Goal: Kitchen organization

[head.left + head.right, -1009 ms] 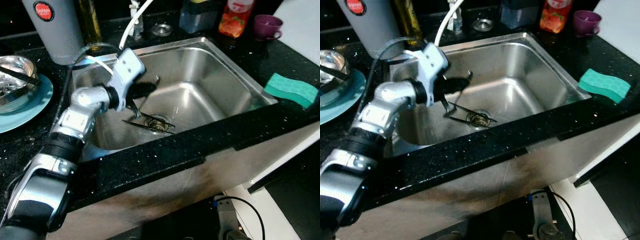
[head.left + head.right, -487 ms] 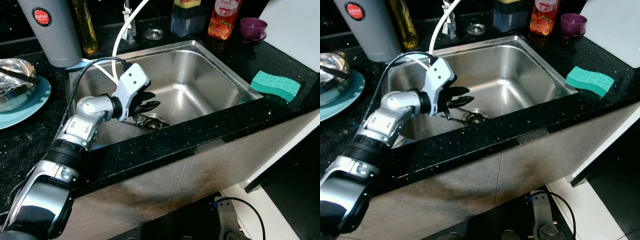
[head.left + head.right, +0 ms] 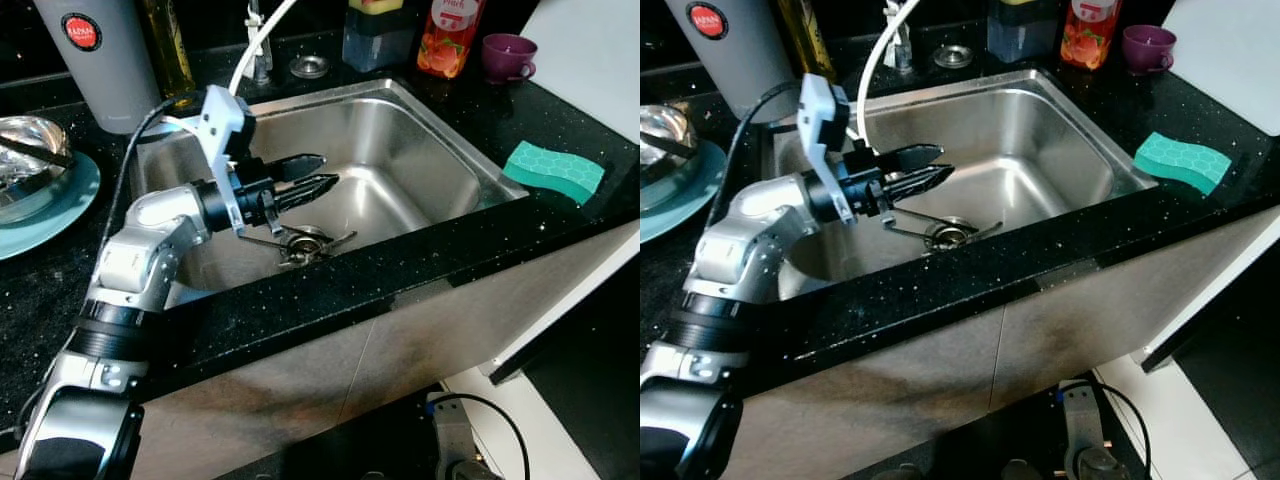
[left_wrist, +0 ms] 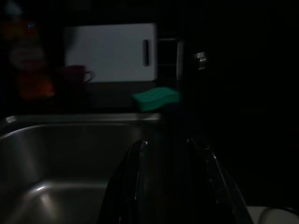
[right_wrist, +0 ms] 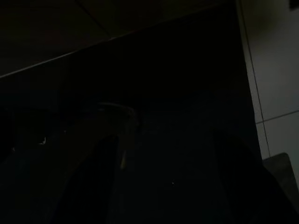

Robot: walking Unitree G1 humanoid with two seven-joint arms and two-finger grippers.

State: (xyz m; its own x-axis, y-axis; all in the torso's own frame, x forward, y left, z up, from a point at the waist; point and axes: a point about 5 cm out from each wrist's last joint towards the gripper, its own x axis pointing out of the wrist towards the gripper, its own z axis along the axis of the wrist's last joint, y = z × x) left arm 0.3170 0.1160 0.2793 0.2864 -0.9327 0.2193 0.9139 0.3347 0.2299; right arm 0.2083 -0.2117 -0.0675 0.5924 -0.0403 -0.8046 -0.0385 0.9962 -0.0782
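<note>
A thin metal utensil like tongs (image 3: 303, 241) lies across the drain (image 3: 945, 233) on the floor of the steel sink (image 3: 440, 160). My left gripper (image 3: 322, 172) hovers above it inside the basin and points toward the sink's right wall. Its two black fingers (image 4: 133, 186) stand a little apart, open, with nothing between them. In the dim left wrist view the sink wall, a green sponge (image 4: 155, 99) and a white cutting board (image 4: 110, 52) lie beyond the fingers. The right wrist view is almost black; my right arm hangs idle.
On the black counter right of the sink lie the green sponge (image 3: 555, 170) and the white board (image 3: 600, 50). A purple cup (image 3: 508, 55), an orange bottle (image 3: 447, 35) and a soap container (image 3: 378, 35) line the back. At the left stand a grey canister (image 3: 95, 60) and a teal plate (image 3: 55, 200) bearing a metal bowl.
My left gripper has risen from beside the drain and turned to point across the basin. The utensil stays at the drain. The camera has shifted slightly.
</note>
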